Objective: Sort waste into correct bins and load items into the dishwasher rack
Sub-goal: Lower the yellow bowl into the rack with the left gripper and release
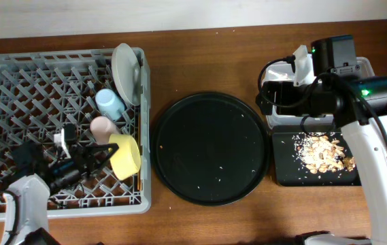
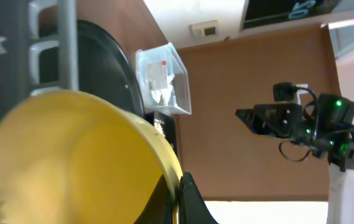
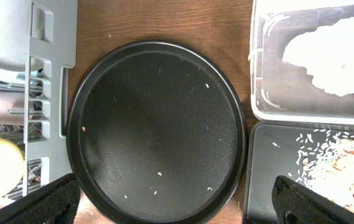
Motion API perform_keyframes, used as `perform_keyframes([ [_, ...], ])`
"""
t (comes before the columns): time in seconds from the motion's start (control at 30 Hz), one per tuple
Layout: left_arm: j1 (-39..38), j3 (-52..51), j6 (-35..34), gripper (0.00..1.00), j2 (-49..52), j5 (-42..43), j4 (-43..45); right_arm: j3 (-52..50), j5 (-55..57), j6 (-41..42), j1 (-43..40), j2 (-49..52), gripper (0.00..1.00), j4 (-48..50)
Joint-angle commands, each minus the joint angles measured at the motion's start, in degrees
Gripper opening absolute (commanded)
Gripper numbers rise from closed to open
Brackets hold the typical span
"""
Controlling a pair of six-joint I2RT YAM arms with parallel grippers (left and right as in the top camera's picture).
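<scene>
The grey dishwasher rack [image 1: 3,75] holds the pale plate [image 1: 126,71] upright, the light-blue cup [image 1: 109,103] and the pink cup [image 1: 103,126]. My left gripper [image 2: 178,193] is shut on the rim of the yellow bowl [image 2: 71,162], which lies on its side at the rack's right edge [image 1: 125,155]. My right gripper [image 3: 177,205] is wide open and empty, above the wood near the round black tray's right edge. The clear tub [image 3: 270,106] holds the white tissue wad [image 3: 332,56]. The shallow black tray [image 1: 285,170] holds food scraps [image 1: 322,151]. No chopsticks show.
The large round black tray [image 1: 210,146] lies between the rack and the bins, with a few small crumbs on it. The right arm [image 1: 315,95] covers most of the clear tub from overhead. Bare wooden table runs along the far side.
</scene>
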Motion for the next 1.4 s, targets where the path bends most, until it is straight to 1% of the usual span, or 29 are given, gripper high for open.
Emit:
perform_keyframes([
  [0.0,3.21,-0.87,1.4,0.2,0.11,-14.95,2.75,0.92,0.13,-0.15,-0.22,-0.87,0.99,0.04],
  [0.03,3.8,-0.85,1.38,0.34,0.11,-14.91,2.97,0.92,0.13,-0.13,-0.22,-0.87,0.99,0.04],
  [0.07,4.52,-0.52,0.9,0.57,0.09,-14.62,2.95,0.92,0.13,-0.13,-0.22,-0.87,0.99,0.04],
  [0.13,6.27,2.01,0.66,0.99,0.09,-14.64,2.93,0.92,0.13,-0.15,-0.22,-0.87,0.99,0.04],
  [0.27,6.73,10.99,-4.09,0.99,-0.35,-16.83,1.07,0.92,0.13,-0.15,-0.22,-0.87,0.99,0.04],
  [0.3,6.56,14.78,-5.81,0.99,-1.68,-17.18,-1.2,0.92,0.13,-0.13,-0.22,-0.87,0.99,0.04],
  [0.37,4.24,16.02,-5.77,0.99,-5.66,-17.2,-4.31,0.92,0.13,-0.15,-0.22,-0.87,0.99,0.04],
  [0.4,0.52,16.02,-5.75,0.99,-9.77,-16.98,-5.55,0.92,0.13,-0.15,-0.22,-0.87,0.99,0.04],
  [0.43,-1.31,16.02,-5.75,0.99,-11.21,-16.46,-5.53,0.92,0.13,-0.15,-0.2,-0.87,0.99,0.04],
  [0.47,-4.63,16.02,-5.73,0.76,-13.09,-14.71,-5.53,0.92,0.13,-0.15,-0.22,-0.87,0.99,0.04],
  [0.5,-9.44,16.02,-5.79,0.04,-14.62,-13.25,-5.51,0.92,0.13,-0.15,-0.22,-0.87,0.99,0.04],
  [0.53,-14.8,16.02,-6.14,0.0,-15.47,-15.02,-5.55,0.92,0.13,-0.15,-0.22,-0.87,0.98,0.04],
  [0.57,-19.91,16.02,-9.53,0.0,-15.69,-22.67,-6.36,0.92,0.13,-0.13,-0.22,-0.87,0.99,0.04],
  [0.67,-34.88,16.02,-18.97,0.0,-15.65,-50.1,-7.32,0.92,0.13,-0.15,-0.22,-0.87,0.99,0.04],
  [0.7,-38.73,16.02,-21.9,0.0,-15.54,-58.4,-7.87,0.92,0.13,-0.13,-0.22,-0.87,0.99,0.04],
  [0.73,-43.06,16.02,-25.83,0.0,-15.32,-70.31,-9.49,0.92,0.13,-0.13,-0.2,-0.87,0.99,0.04],
  [0.8,-44.76,16.02,-27.87,0.0,-15.17,-79.52,-12.46,0.92,0.13,-0.15,-0.22,-0.87,0.99,0.04],
  [0.87,-43.98,16.02,-28.33,0.0,-14.73,-88.52,-14.32,0.92,0.13,-0.15,-0.22,-0.87,0.99,0.04],
  [0.93,-42.6,16.02,-30.97,0.01,-14.62,-96.96,-15.89,0.92,0.15,-0.15,-0.2,-0.87,0.99,0.04],
  [0.97,-41.42,16.02,-31.5,0.03,-14.62,-99.06,-15.8,0.92,0.13,-0.15,-0.22,-0.87,0.99,0.04],
  [1.03,-39.26,16.04,-31.5,0.06,-14.64,-98.77,-14.86,0.92,0.13,-0.15,-0.22,-0.87,0.99,0.04],
  [1.1,-38.64,16.85,-31.5,0.07,-14.64,-98.71,-14.69,0.92,0.15,-0.15,-0.22,-0.87,0.99,0.04],
  [1.13,-38.64,17.66,-31.47,0.08,-14.82,-97.88,-14.71,0.92,0.13,-0.15,-0.22,-0.87,0.99,0.04],
  [1.2,-38.64,18.14,-31.45,0.09,-14.84,-92.54,-14.8,0.92,0.13,-0.13,-0.22,-0.87,0.99,0.04],
  [1.23,-38.64,18.14,-31.47,0.11,-14.71,-92.17,-17.18,0.92,0.13,-0.13,-0.2,-0.87,0.99,0.04],
  [1.3,-38.64,18.16,-35.28,0.11,-14.69,-98.6,-26.43,0.92,0.13,-0.15,-0.22,-0.87,0.99,0.04],
  [1.33,-38.64,18.16,-35.52,0.11,-14.71,-97.72,-28.06,0.92,0.13,-0.13,-0.22,-0.87,0.99,0.04],
  [1.37,-38.64,18.16,-35.47,0.11,-14.75,-93.9,-28.57,0.92,0.13,-0.13,-0.22,-0.87,0.99,0.04],
])
